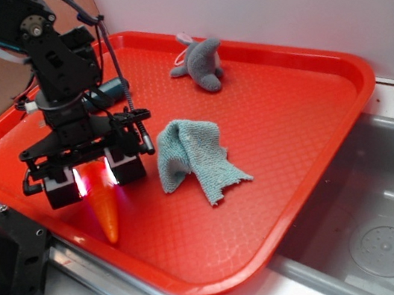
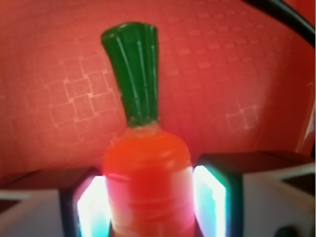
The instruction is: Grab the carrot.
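Robot gripper (image 1: 96, 177) closed around the toy carrot's (image 1: 104, 207) thick end on a red tray (image 1: 313, 120); its glossy, tapered body could slip free when lifted.

The gripper (image 1: 95, 178) stands over the carrot (image 1: 106, 212) near the tray's (image 1: 310, 144) 8 o'clock edge, its 2 pads (image 2: 210, 200) pressed against the carrot's sides in the wrist view, leaving no gap there. At 3 o'clock from it, just beside the right finger, lies a crumpled blue cloth (image 1: 195, 159). Behind the arm, toward 12 o'clock, a dark capsule (image 1: 108, 91) is partly hidden. A grey plush toy (image 1: 202, 62) sits well apart at 1 o'clock. Bare tray floor is open from the cloth toward 3 and 5 o'clock. The raised tray rim runs close by at 7 o'clock, past the carrot's tip.
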`<state>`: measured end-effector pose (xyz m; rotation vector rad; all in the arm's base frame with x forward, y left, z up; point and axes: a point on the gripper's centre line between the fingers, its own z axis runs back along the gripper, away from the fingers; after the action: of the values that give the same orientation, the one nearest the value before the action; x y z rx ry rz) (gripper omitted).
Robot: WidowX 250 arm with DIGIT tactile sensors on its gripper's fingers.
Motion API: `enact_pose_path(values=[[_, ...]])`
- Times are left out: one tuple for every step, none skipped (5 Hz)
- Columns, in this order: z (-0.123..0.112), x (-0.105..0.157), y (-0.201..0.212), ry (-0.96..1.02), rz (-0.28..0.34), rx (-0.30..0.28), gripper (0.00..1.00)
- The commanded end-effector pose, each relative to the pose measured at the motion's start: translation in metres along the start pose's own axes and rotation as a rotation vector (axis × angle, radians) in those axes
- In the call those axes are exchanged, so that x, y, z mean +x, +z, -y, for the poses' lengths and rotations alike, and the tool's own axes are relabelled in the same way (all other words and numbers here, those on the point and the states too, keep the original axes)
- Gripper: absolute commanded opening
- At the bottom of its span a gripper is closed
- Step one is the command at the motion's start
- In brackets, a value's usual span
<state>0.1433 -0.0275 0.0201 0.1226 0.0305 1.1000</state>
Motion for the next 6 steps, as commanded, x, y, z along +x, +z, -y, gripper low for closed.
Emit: enact_pose_path(values=[[0.005,0.002,0.01,-0.179,-0.004,0.002,0.0],[0.023,0.023,0.06,-0.403,0.032,-0.131,0.0],[0.029,0.035,0.087,-0.514,0.029,-0.177,0.0],[0.034,0.047,0.124,-0.693,0.019,-0.303,0.0],[0.036,0.057,0.149,-0.75,0.029,-0.315,0.0],[0.034,0.061,0.167,-0.792,0.033,-0.318,0.0]])
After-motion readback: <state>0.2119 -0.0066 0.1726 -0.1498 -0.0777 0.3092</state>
